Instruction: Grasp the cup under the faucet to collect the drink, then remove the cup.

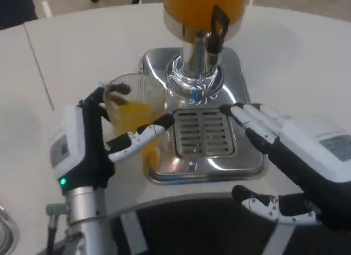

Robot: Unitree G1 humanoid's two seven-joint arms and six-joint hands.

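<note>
Nearest me, the right hand [285, 151] hovers with fingers spread and holding nothing, its tips above the right edge of the slotted drip tray [204, 134], probably to steady the dispenser. The left hand [96, 142] wraps the clear plastic cup [133, 104], part full of orange drink, held left of the tray. Beyond stands the faucet [215, 33] under the juice tank [205, 5], so I judge filling done.

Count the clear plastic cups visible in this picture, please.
1. The clear plastic cup, holding orange drink, is in the left hand, left of the dispenser's slotted drip tray.
</note>
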